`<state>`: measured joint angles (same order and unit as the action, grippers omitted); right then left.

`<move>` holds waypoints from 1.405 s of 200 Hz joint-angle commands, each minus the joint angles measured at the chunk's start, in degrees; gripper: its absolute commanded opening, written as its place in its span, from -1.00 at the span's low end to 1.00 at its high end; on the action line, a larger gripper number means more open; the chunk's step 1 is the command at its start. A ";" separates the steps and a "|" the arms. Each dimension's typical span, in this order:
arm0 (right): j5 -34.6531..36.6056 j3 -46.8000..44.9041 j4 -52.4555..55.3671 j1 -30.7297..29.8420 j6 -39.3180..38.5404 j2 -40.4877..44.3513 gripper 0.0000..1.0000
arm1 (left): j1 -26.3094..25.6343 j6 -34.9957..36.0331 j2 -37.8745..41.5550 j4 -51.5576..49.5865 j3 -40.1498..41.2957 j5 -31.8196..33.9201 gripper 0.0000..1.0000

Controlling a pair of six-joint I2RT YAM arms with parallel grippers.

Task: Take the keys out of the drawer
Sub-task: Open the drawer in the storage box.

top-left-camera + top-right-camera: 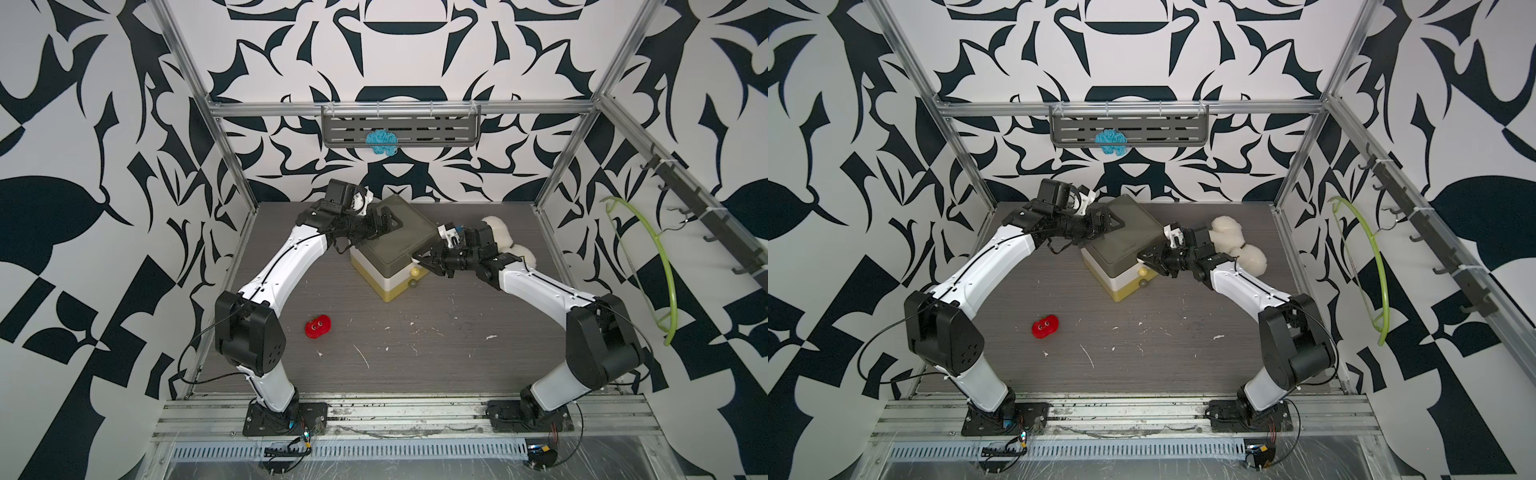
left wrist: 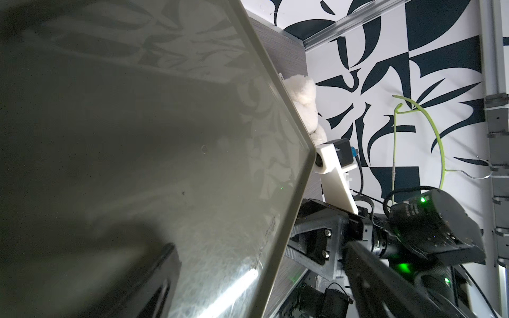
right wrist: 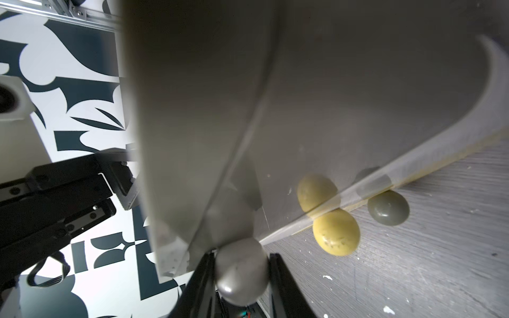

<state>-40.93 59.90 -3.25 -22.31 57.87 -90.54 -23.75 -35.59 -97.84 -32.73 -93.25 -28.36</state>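
Bolted to an aluminium base rail (image 1: 395, 409) at the front, two white-and-black arms (image 1: 282, 253) are seen reaching inward over a grey wood-grain tabletop (image 1: 436, 357). Near the left arm's base a red round-eyed toy (image 1: 318, 327) is seen lying. Farther back, a small square plastic drawer unit (image 1: 395, 243), olive lid over white and yellow tiers, is flanked by both arms. The right gripper (image 3: 242, 256) is clenched on the top drawer's grey round knob (image 3: 242, 278), a finger pressed to each side; the yellow knob (image 3: 336, 232) and dark grey knob (image 3: 388, 208) below are untouched. The left gripper (image 1: 388, 222) is spread wide on the lid's far corner, grasping nothing. The drawers appear shut, and the keys are hidden from every view. Beyond, a white fluffy plush (image 1: 494, 226) is seen; a blue knitted lump (image 1: 381, 141) is held on a grey slotted wall shelf (image 1: 436, 124).
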 commanded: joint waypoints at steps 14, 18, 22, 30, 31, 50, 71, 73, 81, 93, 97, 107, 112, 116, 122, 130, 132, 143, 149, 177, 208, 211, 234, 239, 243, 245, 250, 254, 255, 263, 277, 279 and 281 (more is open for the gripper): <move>2.17 -0.64 -4.65 -0.72 0.05 0.38 -0.52 | 0.19 -0.15 -0.03 0.60 1.22 -0.91 0.98; 2.19 -0.71 -4.69 -0.72 0.05 0.51 -0.55 | 0.19 -0.22 -0.01 0.63 1.15 -0.90 0.98; 2.18 -0.75 -4.74 -0.73 0.10 0.66 -0.56 | 0.19 -0.26 0.09 0.66 1.14 -0.91 0.98; 2.22 -0.90 -4.73 -0.72 0.06 1.00 -0.56 | 0.19 -0.27 0.11 0.72 1.14 -0.92 0.98; 2.19 -0.91 -4.65 -0.72 0.06 1.08 -0.56 | 0.19 -0.27 0.11 0.68 1.10 -0.91 0.98; 2.97 -2.07 -3.97 -0.72 -0.38 2.79 -0.57 | 0.19 -0.35 0.02 0.58 0.87 -1.08 0.98; 3.49 -3.53 -2.94 -0.72 -0.50 4.65 -0.59 | 0.19 -0.27 -0.13 0.38 0.79 -1.26 0.98; 3.49 -3.66 -2.83 -0.72 -0.55 4.78 -0.59 | 0.19 -0.27 -0.19 0.32 0.83 -1.28 0.98; 3.65 -4.40 -2.44 -0.72 -0.65 5.44 -0.60 | 0.19 -0.20 -0.16 0.26 0.95 -1.28 0.98; 3.68 -5.43 -1.71 -0.72 -0.78 6.56 -0.62 | 0.19 -0.22 -0.11 0.30 1.38 -1.34 0.98; 3.71 -5.66 -1.28 -0.72 -0.95 7.12 -0.62 | 0.19 -0.20 -0.11 0.33 1.54 -1.35 0.98; 3.90 -6.42 0.12 -0.72 -1.63 8.23 -0.63 | 0.19 -0.27 0.08 0.44 2.03 -1.34 0.99; 3.99 -6.77 0.81 -0.74 -2.00 8.84 -0.63 | 0.19 -0.23 0.11 0.55 2.11 -1.35 0.98; 4.01 -7.11 1.39 -0.65 -2.32 9.32 -0.63 | 0.19 -0.18 0.19 0.56 2.27 -1.35 0.99; 4.10 -7.50 2.23 -0.61 -2.72 10.09 -0.64 | 0.20 -0.18 0.26 0.53 2.45 -1.33 0.98; 4.27 -7.96 3.39 -0.63 -3.23 11.21 -0.64 | 0.19 -0.10 0.47 0.55 2.53 -1.36 0.98; 4.32 -8.07 3.63 -0.59 -3.43 11.49 -0.64 | 0.19 -0.09 0.53 0.51 2.55 -1.33 0.98; 4.66 -8.69 5.54 -0.63 -4.21 13.13 -0.64 | 0.19 0.00 0.69 0.50 2.65 -1.43 0.98; 4.86 -9.08 6.51 -0.63 -4.61 14.05 -0.64 | 0.19 0.00 0.80 0.50 2.67 -1.51 0.98; 5.85 -11.37 9.93 -0.37 -5.65 18.06 -0.64 | 0.19 -0.02 0.93 0.54 3.15 -1.78 0.98; 6.56 -14.50 12.24 0.05 -5.66 21.89 -0.65 | 0.19 -0.18 1.51 0.74 4.19 -1.57 0.98; 6.56 -14.65 12.51 0.11 -5.70 22.32 -0.65 | 0.19 -0.24 1.59 0.71 4.26 -1.53 0.98; 6.82 -15.77 15.18 0.24 -6.33 25.06 -0.65 | 0.19 -0.27 2.04 0.88 4.75 -1.44 0.98; 6.91 -15.86 16.00 0.30 -6.63 25.58 -0.65 | 0.19 -0.27 2.09 0.91 4.86 -1.44 0.98; 6.91 -15.87 16.64 0.33 -6.84 26.02 -0.65 | 0.19 -0.27 2.13 0.86 4.92 -1.42 0.98; 6.98 -15.91 16.97 0.33 -6.99 26.25 -0.65 | 0.19 -0.27 2.17 0.90 4.90 -1.43 0.98; 7.00 -15.95 17.77 0.41 -7.35 26.81 -0.65 | 0.19 -0.27 2.22 1.00 5.01 -1.44 0.98; 7.08 -15.96 18.51 0.42 -7.59 27.22 -0.65 | 0.19 -0.27 2.24 0.96 5.01 -1.45 0.98; 7.13 -15.96 18.70 0.42 -7.68 27.33 -0.65 | 0.19 -0.27 2.23 0.98 4.97 -1.44 0.98; 7.30 -16.03 19.99 0.55 -8.17 28.13 -0.65 | 0.19 -0.27 2.25 1.04 5.07 -1.45 0.98; 7.61 -16.29 21.71 0.59 -8.71 29.46 -0.66 | 0.19 -0.33 2.13 1.09 5.13 -1.60 0.99; 7.62 -16.35 21.95 0.55 -8.73 29.63 -0.66 | 0.19 -0.35 2.13 1.16 5.11 -1.61 0.98; 7.66 -16.38 22.07 0.58 -8.80 29.81 -0.66 | 0.19 -0.35 2.06 1.17 5.10 -1.61 0.98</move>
<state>-34.15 44.05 12.43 -21.69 52.47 -63.51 -23.68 -36.18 -96.40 -29.34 -89.62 -29.74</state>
